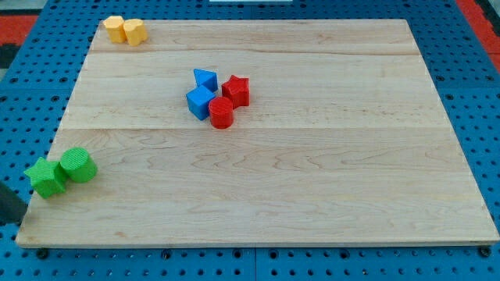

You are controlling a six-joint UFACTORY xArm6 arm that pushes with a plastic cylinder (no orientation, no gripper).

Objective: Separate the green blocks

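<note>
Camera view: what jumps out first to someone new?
The tight cluster near the board's middle: two blue blocks against a red star-like block and a red cylinder. Next, the green pair at the view's left edge, a green star-like block touching a green cylinder, and two yellow blocks side by side at the top-left corner. A dark shape at bottom left may be my tip; I cannot confirm.

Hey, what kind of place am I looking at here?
Probably a robotics lab bench: a wooden board sits on a blue perforated base, with small coloured blocks grouped on it, such as the green pair at the view's left edge. My tip isn't clearly visible.
</note>
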